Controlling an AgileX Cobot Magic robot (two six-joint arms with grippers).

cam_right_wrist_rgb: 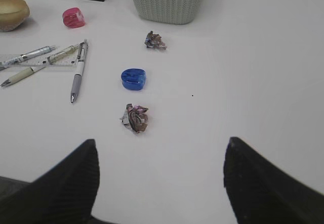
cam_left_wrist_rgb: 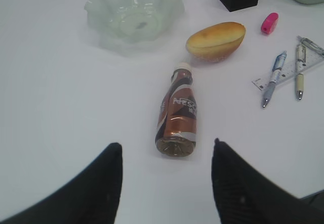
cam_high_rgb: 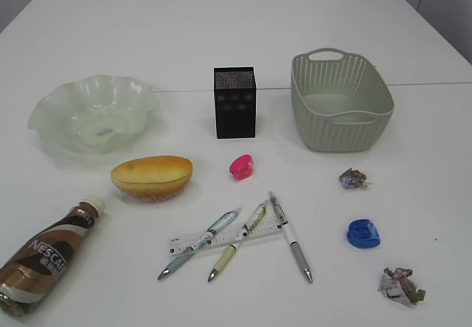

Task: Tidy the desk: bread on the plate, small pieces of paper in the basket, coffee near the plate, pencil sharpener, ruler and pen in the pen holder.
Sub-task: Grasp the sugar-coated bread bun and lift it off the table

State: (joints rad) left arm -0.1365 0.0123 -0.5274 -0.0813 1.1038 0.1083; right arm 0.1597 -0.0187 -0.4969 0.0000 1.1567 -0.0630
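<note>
On the white desk [cam_high_rgb: 413, 39] the Nescafe coffee [cam_left_wrist_rgb: 177, 118] lies on its side, its base toward my open left gripper [cam_left_wrist_rgb: 166, 144], which holds nothing. Beyond it are the bread [cam_left_wrist_rgb: 215, 40] and the empty green plate [cam_left_wrist_rgb: 132, 16]. My right gripper [cam_right_wrist_rgb: 161, 141] is open and empty just short of a crumpled piece of paper [cam_right_wrist_rgb: 135, 118]; a second piece of paper [cam_right_wrist_rgb: 155, 40] lies near the basket [cam_right_wrist_rgb: 167, 1]. A blue pencil sharpener [cam_right_wrist_rgb: 133, 78] and a pink one [cam_high_rgb: 241, 167] lie loose. Three pens [cam_high_rgb: 290, 235] cross the ruler [cam_high_rgb: 184, 246]. The pen holder [cam_high_rgb: 234, 102] stands upright.
Neither arm shows in the exterior view. The basket [cam_high_rgb: 339, 102] stands at the back right, the plate [cam_high_rgb: 88, 113] at the back left, with a thin seam [cam_high_rgb: 435, 84] across the tabletop behind them.
</note>
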